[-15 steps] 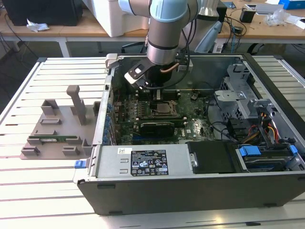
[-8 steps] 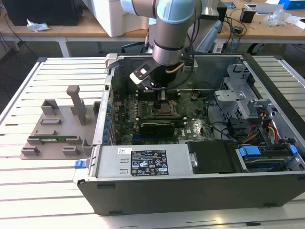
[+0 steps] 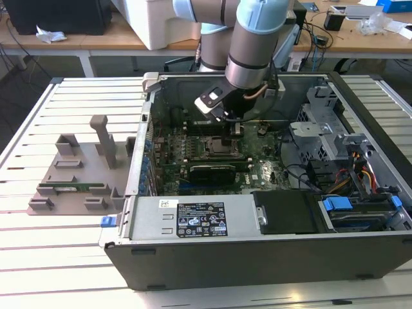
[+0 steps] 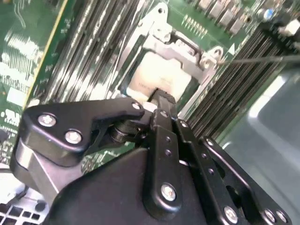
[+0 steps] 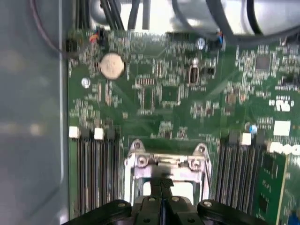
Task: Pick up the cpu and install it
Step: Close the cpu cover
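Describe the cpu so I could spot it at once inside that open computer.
Look into the open computer case at the green motherboard. Near its middle, between rows of dark memory slots, sits a silvery metal socket frame, and the cpu lies inside it, by the tip of the robot's hand. It is the large pale, flat square inside that frame.

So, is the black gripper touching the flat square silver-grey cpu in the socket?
Cannot tell. In the second wrist view the shut tips of the gripper overlap one edge of the cpu, but that angle hides any contact or gap.
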